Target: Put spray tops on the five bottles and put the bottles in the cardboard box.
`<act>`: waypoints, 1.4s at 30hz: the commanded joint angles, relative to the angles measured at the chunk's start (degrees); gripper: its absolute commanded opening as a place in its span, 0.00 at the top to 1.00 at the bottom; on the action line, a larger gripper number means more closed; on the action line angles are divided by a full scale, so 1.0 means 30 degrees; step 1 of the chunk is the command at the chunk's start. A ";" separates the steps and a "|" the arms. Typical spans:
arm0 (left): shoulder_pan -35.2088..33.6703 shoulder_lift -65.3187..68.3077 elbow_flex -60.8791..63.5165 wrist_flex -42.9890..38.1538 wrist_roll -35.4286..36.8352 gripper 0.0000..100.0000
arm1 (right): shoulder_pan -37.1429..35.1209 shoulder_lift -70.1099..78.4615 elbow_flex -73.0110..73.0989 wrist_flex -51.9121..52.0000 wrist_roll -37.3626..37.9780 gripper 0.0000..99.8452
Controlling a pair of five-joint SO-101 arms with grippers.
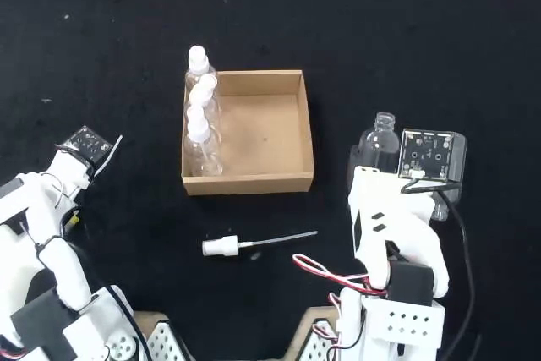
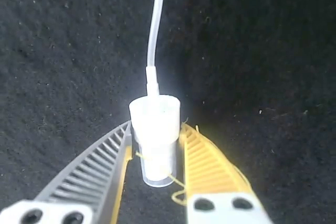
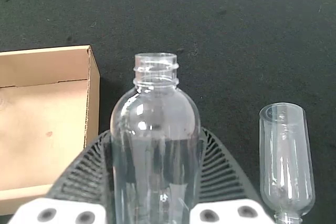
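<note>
Brown cardboard box (image 1: pixel 306 124) sits open near the middle of the black desk (image 1: pixel 423 40) in the high view. A row of capped bottles (image 1: pixel 203 154) lines its inner wall on the side toward the desk's left edge (their white tops overlap, so the count is hard to tell). A loose spray top (image 1: pixel 221 247) lies flat between the box and the desk's near edge, its thin tube pointing toward the right edge. The left gripper (image 1: pixel 91 145) hangs near the left edge. An uncapped bottle (image 1: pixel 385 134) stands upright just right of the box, at the front of the right arm.

From the left wrist, the two ribbed fingers are clamped on a held spray top (image 2: pixel 156 129), one on each side of its white collar, and its tube runs straight away over the black desk.

From the right wrist, the right gripper (image 3: pixel 155 137) is closed around the uncapped bottle's clear body, its threaded neck open. A second bottle (image 3: pixel 286 156), also clear and without a top, lies on the desk just beside it, away from the box.
</note>
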State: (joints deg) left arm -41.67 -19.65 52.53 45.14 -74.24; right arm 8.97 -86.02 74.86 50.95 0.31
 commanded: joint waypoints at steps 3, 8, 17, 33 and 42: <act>0.0044 0.0000 -0.1070 -0.0234 -0.0088 0.77 | 0.0322 -0.0513 -0.0278 -0.0352 -0.0176 0.99; -0.0190 -0.0234 -0.1773 -0.0205 -0.0059 0.72 | 0.0322 -0.0542 -0.0073 -0.0469 -0.0176 0.99; -0.1275 -0.0234 -0.4234 0.2198 0.5714 0.75 | 0.0322 -0.0542 -0.0044 -0.0498 -0.0176 0.99; -0.0835 -0.0117 -0.4996 0.6564 3.0828 0.75 | 0.0322 -0.0542 -0.0015 -0.0498 -0.0176 0.99; -0.0659 0.0000 -0.3883 0.6418 3.6249 0.75 | 0.0322 -0.0542 -0.0015 -0.0498 -0.0176 0.99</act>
State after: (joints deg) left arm -44.66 -19.47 42.51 64.40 24.40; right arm 8.97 -86.02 75.21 50.95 0.31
